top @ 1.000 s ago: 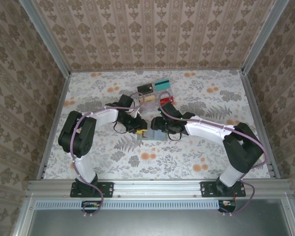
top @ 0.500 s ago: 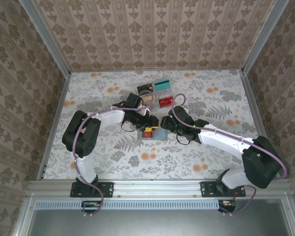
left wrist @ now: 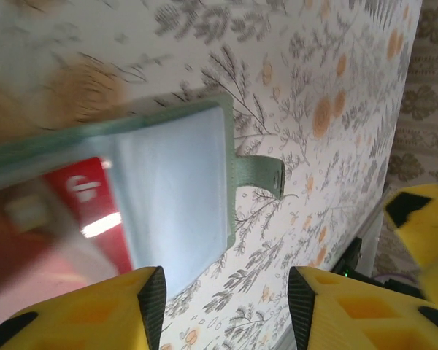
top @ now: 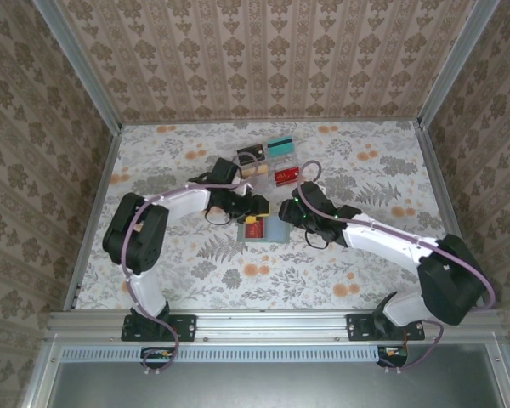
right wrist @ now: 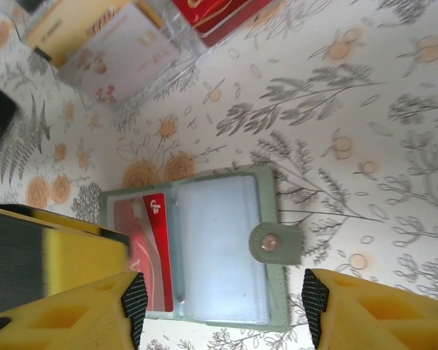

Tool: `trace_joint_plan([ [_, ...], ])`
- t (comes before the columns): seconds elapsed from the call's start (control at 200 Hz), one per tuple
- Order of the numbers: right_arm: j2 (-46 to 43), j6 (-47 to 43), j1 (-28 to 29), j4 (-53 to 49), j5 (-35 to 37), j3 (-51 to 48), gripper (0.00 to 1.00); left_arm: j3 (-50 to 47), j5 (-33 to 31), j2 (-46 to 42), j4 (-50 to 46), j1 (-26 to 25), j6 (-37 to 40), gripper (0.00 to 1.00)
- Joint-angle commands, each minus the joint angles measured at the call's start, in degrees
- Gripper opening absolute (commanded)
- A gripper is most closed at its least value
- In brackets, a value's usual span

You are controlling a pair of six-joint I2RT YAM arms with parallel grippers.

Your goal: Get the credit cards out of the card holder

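The small flat grey-green folding card holder (right wrist: pixel 223 240) lies open near the middle of the floral tabletop (top: pixel 178 272). The left gripper (left wrist: pixel 226 306) hangs over its edge with fingers spread, pinching nothing. The right gripper (right wrist: pixel 223 313) hovers above it too, jaws wide and empty.

Here's the danger: the thin red plastic card (right wrist: pixel 152 251) sits snug in its pale pocket and nothing pins the holder down, so a pull could drag the whole wallet along. A finger might also nip the pocket film together with the card. And the two grippers work very close (one's yellow finger shows in the other's camera), so a bump is possible.

The count:
- **Holder:** one, with one visible card inside.
- **Toward the far edge:** one dark card (top: pixel 252 153), one teal card (top: pixel 280 144) and one red card (top: pixel 285 176).
- **Clear plastic box (right wrist: pixel 124 51):** at least one.
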Motion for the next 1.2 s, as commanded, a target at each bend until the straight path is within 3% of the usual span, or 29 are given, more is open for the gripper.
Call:
trace_joint_plan([
  [0.0, 4.04, -1.47, -0.06, 4.08, -7.84, 2.61, 0.58, -2.4, -3.56, -4.19, -2.23, 3.18, 1.41, 0.48],
  [0.29, 16.57, 0.1, 0.25, 7.58, -19.28, 9.42, 0.47, -6.14, -4.89, -4.74, -3.23, 6.74, 1.81, 0.41],
  [0.835, 23.71, 0.59, -0.33, 6.49, -18.8, 11.54, 0.26, -5.55, -4.36, 0.4, -1.06, 5.13, 0.38, 0.19],
  [1.195, 25.18, 0.24, -0.67, 7.82, -19.01, 11.52, 0.24, -6.19, -8.03, 1.32, -3.07, 4.61, -0.64, 0.11],
])
